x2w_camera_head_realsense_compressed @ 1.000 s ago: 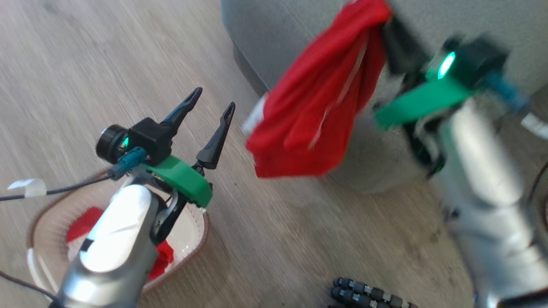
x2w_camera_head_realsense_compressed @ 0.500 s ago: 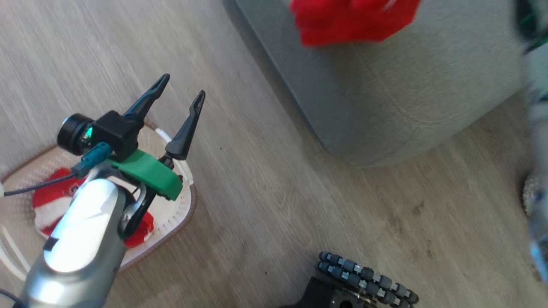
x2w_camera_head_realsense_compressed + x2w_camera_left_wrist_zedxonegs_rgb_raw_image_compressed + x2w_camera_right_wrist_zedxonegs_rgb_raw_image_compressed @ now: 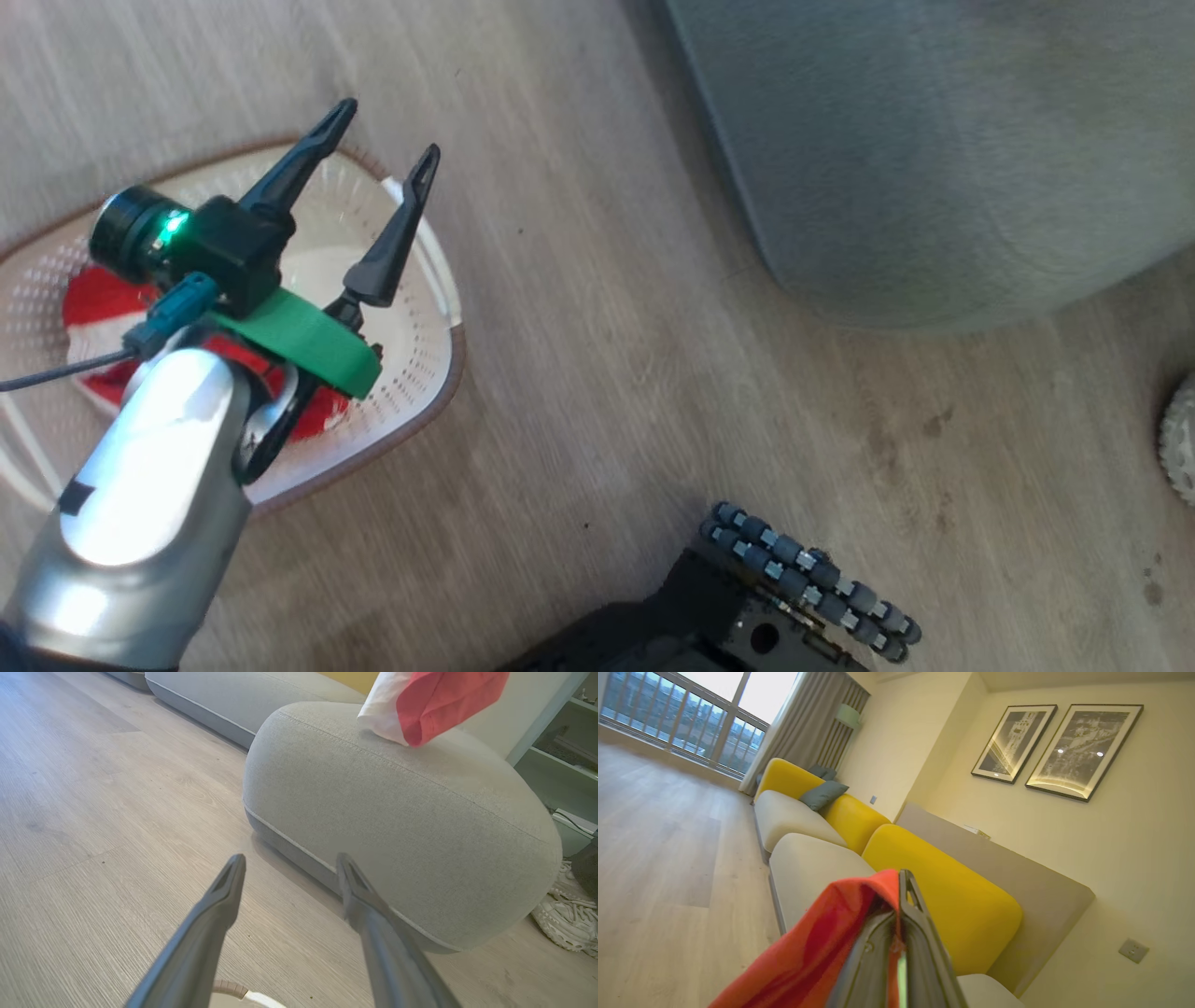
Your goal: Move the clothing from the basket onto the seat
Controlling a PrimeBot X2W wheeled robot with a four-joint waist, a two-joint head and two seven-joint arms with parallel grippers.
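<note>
The left gripper (image 3: 387,131) hangs over the basket (image 3: 425,369), which stands on the wood floor (image 3: 607,327) at the near left, and its jaws are wide apart with nothing between them. Red and white clothing (image 3: 93,294) lies in the bottom of the basket, partly hidden by the left arm. The grey seat (image 3: 934,168) is at the far right, well apart from the basket across a strip of bare floor. In the left wrist view the left gripper (image 3: 289,858) points at the seat (image 3: 397,826), and a red garment (image 3: 434,700) with a white part hangs above the seat's far top; whether its lowest edge touches the fabric I cannot tell. A bit of the basket rim (image 3: 229,988) shows at the bottom edge of that view. In the right wrist view the right gripper (image 3: 903,877) has its jaws pressed together on the red garment (image 3: 822,942), which drapes down to the left of the fingers. Beyond it stand a yellow sofa (image 3: 943,891) and two framed pictures (image 3: 1045,746) on the wall.
</note>
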